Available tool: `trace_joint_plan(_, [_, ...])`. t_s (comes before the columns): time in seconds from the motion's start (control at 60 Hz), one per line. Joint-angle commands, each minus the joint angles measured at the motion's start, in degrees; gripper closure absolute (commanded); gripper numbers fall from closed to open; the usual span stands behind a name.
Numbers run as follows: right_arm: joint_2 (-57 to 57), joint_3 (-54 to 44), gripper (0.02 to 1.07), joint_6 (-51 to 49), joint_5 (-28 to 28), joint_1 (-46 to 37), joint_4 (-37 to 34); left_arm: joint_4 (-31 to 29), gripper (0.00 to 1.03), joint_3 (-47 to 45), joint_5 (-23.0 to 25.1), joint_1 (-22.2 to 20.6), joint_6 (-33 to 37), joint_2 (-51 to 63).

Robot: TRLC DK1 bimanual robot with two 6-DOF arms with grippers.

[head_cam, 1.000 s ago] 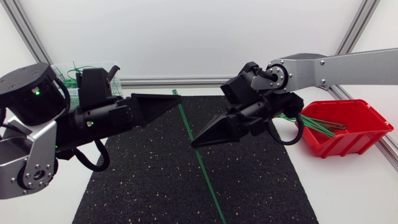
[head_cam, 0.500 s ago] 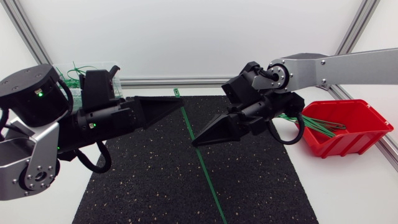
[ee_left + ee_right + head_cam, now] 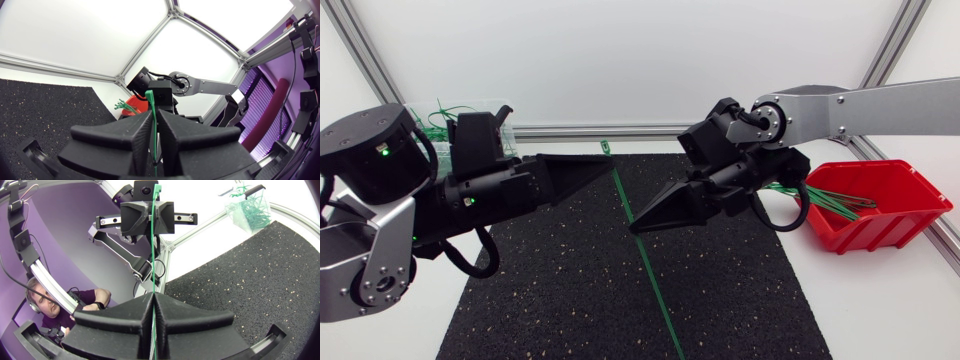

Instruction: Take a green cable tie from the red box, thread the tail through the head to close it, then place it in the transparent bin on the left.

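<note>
The fingers (image 3: pixel 116 136) of the left gripper (image 3: pixel 154 117) are pressed together on the green cable tie (image 3: pixel 656 290) just below its head, which pokes up past the tips. The right gripper (image 3: pixel 152 296) has its fingers (image 3: pixel 125 316) squeezed shut on the same strap further down. So the tie hangs above the black mat (image 3: pixel 570 280), stretched straight between the two arms, its long tail running loose beyond the right gripper. It is well clear of the red box (image 3: pixel 880 225), where more ties lie. From here it looks like the picking is done and the threading has not begun. The strap is straight and no loop is formed. The next move needs the tail curled round and steered into the small head, a fiddly aim with such a springy strip. Only then comes the clear bin (image 3: pixel 485 112) behind the left arm
</note>
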Motion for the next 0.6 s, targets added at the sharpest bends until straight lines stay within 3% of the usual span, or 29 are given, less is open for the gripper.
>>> trace_joint_plan(0.0, [-0.32, -0.12, 1.01, 0.80, -0.21, -0.30, 0.05, 1.18, 0.93, -1.46, -0.45, -0.46, -1.60, 0.92])
trace_joint_plan(0.583, [-0.94, -0.74, 1.01, 0.80, 0.32, 0.31, 0.23, 1.18, 1.00, -0.85, -1.24, -0.81, -1.95, 2.59])
